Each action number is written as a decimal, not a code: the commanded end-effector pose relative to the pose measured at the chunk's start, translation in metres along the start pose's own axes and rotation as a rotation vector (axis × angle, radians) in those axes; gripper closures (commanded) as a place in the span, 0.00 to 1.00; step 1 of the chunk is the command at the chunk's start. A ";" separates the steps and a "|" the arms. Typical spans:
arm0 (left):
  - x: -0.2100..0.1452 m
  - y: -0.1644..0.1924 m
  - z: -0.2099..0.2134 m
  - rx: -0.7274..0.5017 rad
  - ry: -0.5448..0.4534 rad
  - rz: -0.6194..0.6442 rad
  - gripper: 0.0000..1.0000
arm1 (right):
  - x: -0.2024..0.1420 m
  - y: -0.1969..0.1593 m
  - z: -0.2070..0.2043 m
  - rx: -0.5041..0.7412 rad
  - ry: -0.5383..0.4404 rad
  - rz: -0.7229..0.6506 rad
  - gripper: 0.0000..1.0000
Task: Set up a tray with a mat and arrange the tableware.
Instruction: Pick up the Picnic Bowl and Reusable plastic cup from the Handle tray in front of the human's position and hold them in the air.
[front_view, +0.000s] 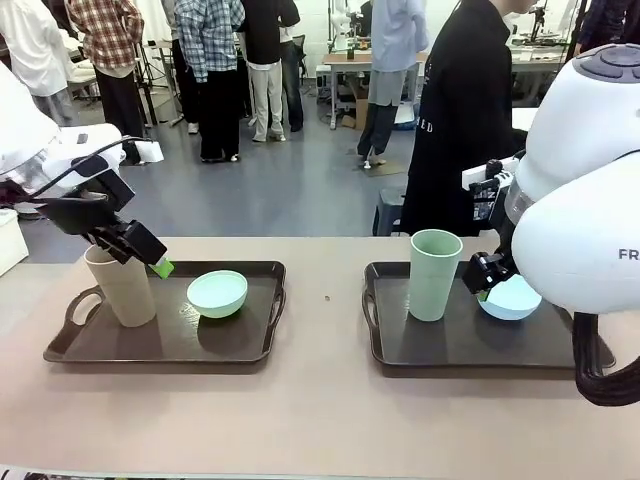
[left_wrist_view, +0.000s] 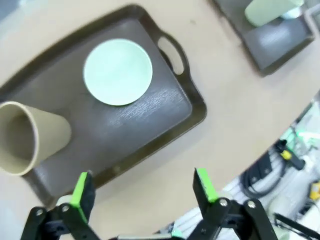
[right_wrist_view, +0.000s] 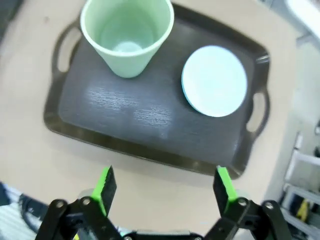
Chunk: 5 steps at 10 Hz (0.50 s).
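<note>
On the left tray stand a tan tumbler and a mint green bowl. My left gripper hovers open above that tray, beside the tumbler's rim, holding nothing. From the left wrist, the open gripper looks down on the tumbler and bowl. The right tray carries a pale green tumbler and a light blue bowl. My right gripper hangs open over the bowl. Its wrist view shows the gripper, tumbler and bowl. I cannot tell a mat from the trays' dark floors.
A person in black stands at the far side of the table behind the right tray. Bare tan table lies between the two trays and in front of them. The table's edge and cables show in the left wrist view.
</note>
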<state>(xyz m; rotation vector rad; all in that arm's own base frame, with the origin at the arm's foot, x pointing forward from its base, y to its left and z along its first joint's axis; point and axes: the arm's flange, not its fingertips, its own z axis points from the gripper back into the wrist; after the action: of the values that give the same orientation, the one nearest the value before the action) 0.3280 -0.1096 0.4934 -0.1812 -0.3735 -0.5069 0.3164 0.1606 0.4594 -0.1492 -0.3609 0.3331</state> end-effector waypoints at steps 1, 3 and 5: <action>-0.007 0.029 0.043 -0.183 -0.104 0.109 0.00 | 0.004 -0.045 0.044 0.432 0.036 -0.114 0.00; -0.018 0.135 0.063 -0.579 -0.288 0.450 0.00 | -0.019 -0.194 0.083 0.982 -0.255 -0.461 0.00; -0.053 0.192 0.048 -0.840 -0.299 0.631 0.00 | -0.079 -0.280 0.057 1.183 -0.373 -0.822 0.00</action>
<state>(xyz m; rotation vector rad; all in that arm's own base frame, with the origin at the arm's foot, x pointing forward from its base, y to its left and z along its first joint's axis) 0.3462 0.0835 0.5163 -0.8692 -0.4362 -0.1518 0.2982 -0.0910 0.5611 0.6458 -0.4661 0.1159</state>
